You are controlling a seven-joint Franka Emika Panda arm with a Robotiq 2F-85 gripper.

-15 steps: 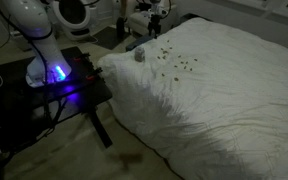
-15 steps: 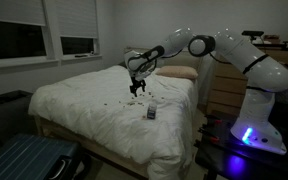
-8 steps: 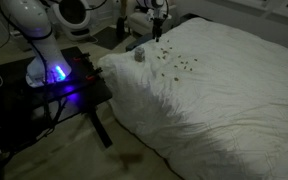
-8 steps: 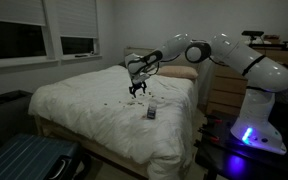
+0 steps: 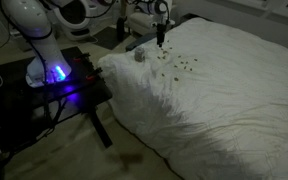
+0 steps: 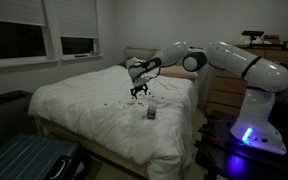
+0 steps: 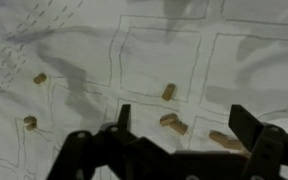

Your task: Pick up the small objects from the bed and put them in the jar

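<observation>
While the white robot arm [image 6: 227, 52] reaches across the large bed with a wrinkled white cover [image 6: 79, 112], its black gripper [image 5: 161, 42] hangs low over the sheet with jaws spread wide, pinching nothing. Tiny brownish pellet-shaped small objects [image 5: 174, 62] lie scattered on the cover around and under it. In the wrist view a few pellets [image 7: 169, 92] sit between the parted fingers [image 7: 124, 118]. The small squat pale grey jar [image 5: 139, 55] stands on the bed near the edge, just beside the scatter, apart from the gripper.

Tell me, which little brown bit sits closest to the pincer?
The bit centred between the prongs of the open pincer; the rest sit off to either side or beyond.
</observation>
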